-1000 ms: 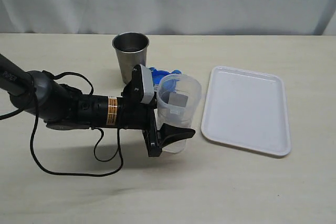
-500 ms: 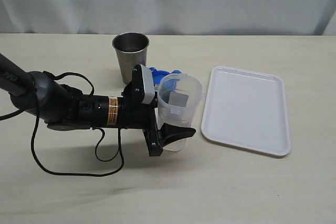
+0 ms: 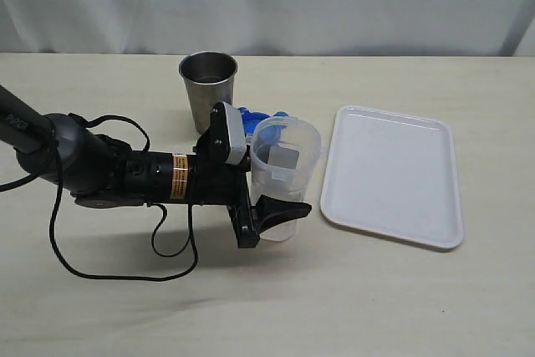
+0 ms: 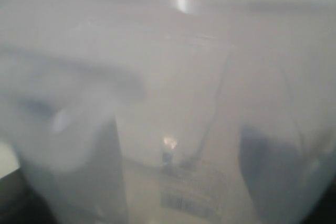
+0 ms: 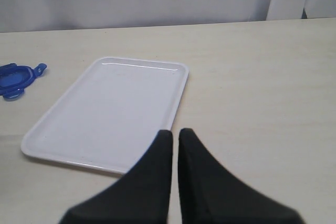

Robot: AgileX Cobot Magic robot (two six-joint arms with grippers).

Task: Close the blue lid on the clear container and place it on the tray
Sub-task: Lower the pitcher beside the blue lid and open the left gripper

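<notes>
Two left fingers (image 3: 269, 211) clasp the tall clear plastic container (image 3: 303, 155); we steady it for the blue plastic lid (image 3: 257, 115), right fingers (image 5: 157, 182) pressed together.

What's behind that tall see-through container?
A blue lid lies on the table just behind the clear container; much of it shows, some of it through the container. A steel cup stands further back.

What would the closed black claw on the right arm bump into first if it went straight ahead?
Possibly the flat white rectangular plastic tray. The right claw points at its near rim, with nothing between them. How high the claw sits is unclear.
</notes>
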